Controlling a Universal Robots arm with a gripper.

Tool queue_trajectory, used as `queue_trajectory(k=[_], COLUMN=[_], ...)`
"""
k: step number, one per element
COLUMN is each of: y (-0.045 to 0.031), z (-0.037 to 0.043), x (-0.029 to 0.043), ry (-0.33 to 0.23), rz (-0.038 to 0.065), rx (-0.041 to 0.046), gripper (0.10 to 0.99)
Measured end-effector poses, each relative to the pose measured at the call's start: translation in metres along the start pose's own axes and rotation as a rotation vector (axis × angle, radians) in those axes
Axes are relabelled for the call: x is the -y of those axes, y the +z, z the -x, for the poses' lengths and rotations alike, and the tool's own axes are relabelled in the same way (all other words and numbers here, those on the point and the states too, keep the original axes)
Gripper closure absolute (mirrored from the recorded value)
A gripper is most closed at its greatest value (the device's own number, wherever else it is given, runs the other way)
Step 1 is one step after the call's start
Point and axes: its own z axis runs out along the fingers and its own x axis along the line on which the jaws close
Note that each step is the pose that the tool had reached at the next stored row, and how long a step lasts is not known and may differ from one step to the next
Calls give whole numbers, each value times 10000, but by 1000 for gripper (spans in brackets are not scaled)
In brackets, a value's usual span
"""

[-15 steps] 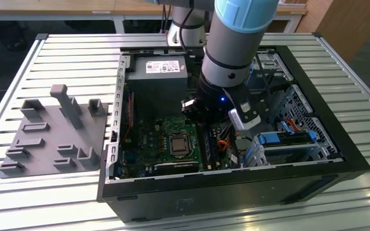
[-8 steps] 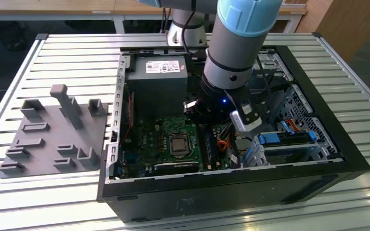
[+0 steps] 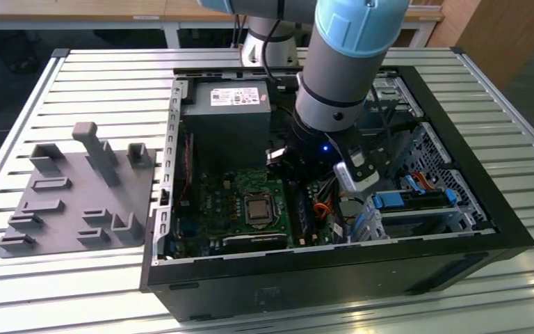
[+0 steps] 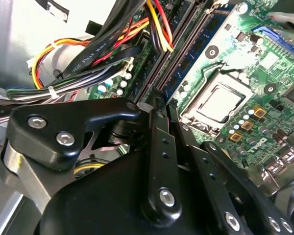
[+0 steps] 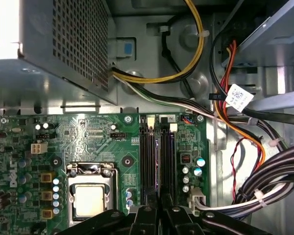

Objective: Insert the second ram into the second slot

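Nearest the lens, my pincer (image 5: 159,201) shows its black links converging. The tips are drawn narrow, nearly meeting, over the two memory slots (image 5: 148,156); whether they clamp anything I cannot tell. By size: the computer case (image 3: 341,285) lies open on the slatted table (image 3: 109,76). Inside, the power supply (image 5: 54,44) borders the motherboard (image 5: 88,134). The CPU socket (image 5: 89,200) sits just beside the slots. The second ram (image 4: 198,46), blue-green, stands on edge in the slot nearer that socket, running up to my tips.
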Motion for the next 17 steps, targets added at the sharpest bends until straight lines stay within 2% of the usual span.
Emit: queue_trajectory(k=[10, 17], y=[33, 55], z=[-23, -32], x=[2, 3], ry=[-113, -139], rz=[127, 136], rx=[-8, -11], gripper=[945, 945])
